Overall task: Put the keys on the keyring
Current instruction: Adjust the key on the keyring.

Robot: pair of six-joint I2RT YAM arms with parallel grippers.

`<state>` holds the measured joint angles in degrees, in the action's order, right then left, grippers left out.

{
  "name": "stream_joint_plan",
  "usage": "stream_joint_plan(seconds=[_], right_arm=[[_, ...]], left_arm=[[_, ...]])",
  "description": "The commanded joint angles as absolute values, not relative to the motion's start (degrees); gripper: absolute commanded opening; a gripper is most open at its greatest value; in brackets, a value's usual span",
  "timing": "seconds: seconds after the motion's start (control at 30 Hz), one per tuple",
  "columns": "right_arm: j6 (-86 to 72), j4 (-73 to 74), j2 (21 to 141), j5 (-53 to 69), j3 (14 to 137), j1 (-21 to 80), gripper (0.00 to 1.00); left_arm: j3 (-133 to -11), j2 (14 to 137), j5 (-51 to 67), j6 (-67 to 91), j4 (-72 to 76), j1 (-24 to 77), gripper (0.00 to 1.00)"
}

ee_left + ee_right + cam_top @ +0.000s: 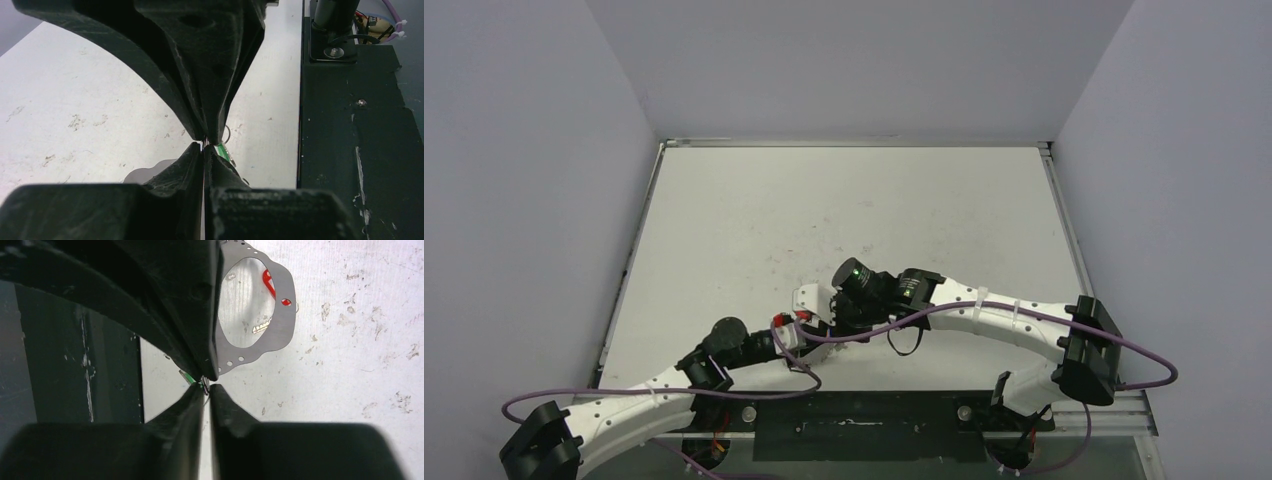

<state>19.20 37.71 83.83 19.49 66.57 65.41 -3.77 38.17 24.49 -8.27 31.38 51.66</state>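
In the top view both arms are brought together over the counter (844,200), at 6 o'clock from its middle, so that small parts can be passed tip to tip close to the bases.

The jaws of the left gripper (205,145) are closed to a hairline slit, with a thin sliver of metal caught in it. The green-tagged key (223,152) projects at 4 o'clock from the tips. A small wire ring (229,134) is seen at 1 o'clock, just beside them. The key is judged to be held edge-on so that its eye is presented to the other arm.

The jaws of the right gripper (206,384) are likewise all but closed on something thin. The same green tag shows at 10 o'clock from the tips, touching them. Which pair of jaws carries the key cannot be settled.

A flat grey loop dotted with small holes lies at 1 o'clock from the right tips, its near edge hidden behind the upper finger. Whether it is gripped or resting on the counter cannot be told. The red-tagged key (269,284) is seen through the loop's opening at 1 o'clock. Whether it is already threaded cannot be told. The green key is judged to be the one being fitted.
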Motion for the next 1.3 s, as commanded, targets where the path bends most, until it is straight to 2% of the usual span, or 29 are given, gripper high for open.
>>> stream_joint_plan(seconds=[0.0, 0.17, 0.23, 0.3, 0.47, 0.67, 0.9, 1.0, 1.07, 1.13, 1.2, 1.27], right_arm=[[17.1, 29.1, 80.5, 19.2, 63.4, 63.3, 0.20], [14.9, 19.5, 73.8, 22.5, 55.8, 59.5, 0.51], [14.8, 15.7, 70.2, 24.3, 52.5, 58.8, 0.57], [15.0, 12.2, 67.5, 26.7, 49.0, 58.4, 0.59], [15.7, 4.9, 63.6, 32.9, 44.3, 57.9, 0.58], [14.9, -9.0, 61.7, 39.7, 38.6, 57.8, 0.45], [14.8, -11.9, 63.0, 41.9, 38.0, 57.8, 0.34], [14.1, -13.4, 62.7, 41.3, 37.7, 57.8, 0.34], [13.7, -14.2, 62.1, 40.0, 37.3, 57.8, 0.41], [13.6, -15.2, 61.5, 39.1, 36.7, 57.8, 0.43], [13.7, -15.5, 61.6, 39.5, 36.6, 57.8, 0.42], [14.1, -15.0, 62.5, 40.4, 37.0, 57.8, 0.33]], left_arm=[[-3.8, 35.0, 22.3, -6.2, 33.9, 51.8, 0.00], [-1.5, 30.3, 19.9, -4.6, 35.2, 51.8, 0.00], [-0.7, 28.3, 19.9, -4.3, 35.7, 51.8, 0.00], [0.0, 26.1, 20.5, -4.2, 36.7, 51.8, 0.00], [2.1, 22.7, 23.2, -4.1, 39.5, 51.8, 0.00], [2.1, 21.1, 26.9, -4.4, 40.9, 51.8, 0.00], [2.2, 21.0, 27.2, -4.4, 40.9, 51.8, 0.00], [2.2, 21.2, 27.5, -4.4, 41.0, 51.8, 0.00], [2.1, 21.3, 27.5, -4.3, 41.0, 51.8, 0.00], [2.2, 21.3, 27.5, -4.3, 41.0, 51.8, 0.00], [2.1, 21.3, 27.5, -4.3, 41.1, 51.8, 0.00], [2.1, 21.4, 27.5, -4.4, 41.2, 51.8, 0.00]])
